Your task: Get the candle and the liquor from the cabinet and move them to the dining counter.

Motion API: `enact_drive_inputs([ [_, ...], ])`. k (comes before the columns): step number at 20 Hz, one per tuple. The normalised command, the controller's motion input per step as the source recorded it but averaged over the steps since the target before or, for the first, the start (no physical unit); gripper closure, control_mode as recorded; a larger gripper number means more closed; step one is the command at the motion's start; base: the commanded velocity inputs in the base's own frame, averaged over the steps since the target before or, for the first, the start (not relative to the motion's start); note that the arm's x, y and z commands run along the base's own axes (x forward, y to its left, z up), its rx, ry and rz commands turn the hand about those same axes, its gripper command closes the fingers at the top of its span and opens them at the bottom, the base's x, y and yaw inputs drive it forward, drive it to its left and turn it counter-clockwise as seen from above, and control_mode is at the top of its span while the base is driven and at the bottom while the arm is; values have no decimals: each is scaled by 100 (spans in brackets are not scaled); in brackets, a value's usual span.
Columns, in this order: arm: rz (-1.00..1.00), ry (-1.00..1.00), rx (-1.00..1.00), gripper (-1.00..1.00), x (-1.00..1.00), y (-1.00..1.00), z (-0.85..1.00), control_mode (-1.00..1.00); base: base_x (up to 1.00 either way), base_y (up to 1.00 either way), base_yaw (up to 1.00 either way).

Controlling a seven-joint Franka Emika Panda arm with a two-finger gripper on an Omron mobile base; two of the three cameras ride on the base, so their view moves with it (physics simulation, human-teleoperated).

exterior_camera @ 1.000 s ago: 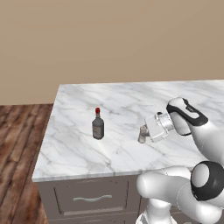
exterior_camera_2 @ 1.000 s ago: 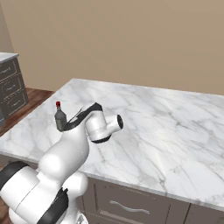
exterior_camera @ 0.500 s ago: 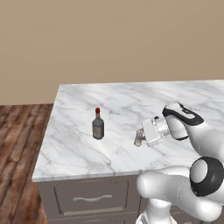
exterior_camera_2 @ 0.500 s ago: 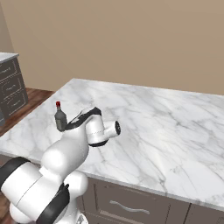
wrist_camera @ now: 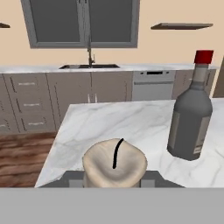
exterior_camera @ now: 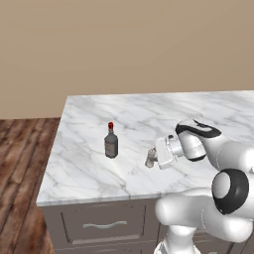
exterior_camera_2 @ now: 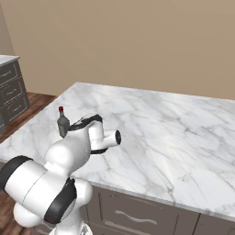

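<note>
Already the liquor point(exterior_camera: 111, 142) stood upright on the marble bench point(exterior_camera: 89, 168), well in from its near edge, its red cap pointing straight up. Beside it, toward three o'clock as seen from the left base camera, the gripper point(exterior_camera: 151, 158) reached out sideways with its fingers clamped on the candle point(exterior_camera: 150, 159), which sat low, at or just above the marble; I could not tell whether its base touched. From the hand camera the candle point(wrist_camera: 114, 164) lay right between the fingers with its dark wick leaning up, and the liquor point(wrist_camera: 191, 114) rose at about two o'clock, near but clearly apart from it. To my eye the candle's axis ran upright, square to the bench, so the coming move looked like a small shift with the fingers carrying it further toward the bottle. Both things seemed delivered once that grip let go.
</note>
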Motion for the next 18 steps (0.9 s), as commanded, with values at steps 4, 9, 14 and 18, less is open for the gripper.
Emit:
enact_drive_inputs([
  [4, 0, 0, 0, 100, 29, 17, -9, -100, 0, 0, 0],
  [9, 0, 0, 0, 100, 27, 14, -13, -100, 0, 0, 0],
  [14, 0, 0, 0, 100, 23, 13, -17, -100, 0, 0, 0],
  [18, 0, -1, 0, 100, 19, 15, -21, -100, 0, 0, 0],
])
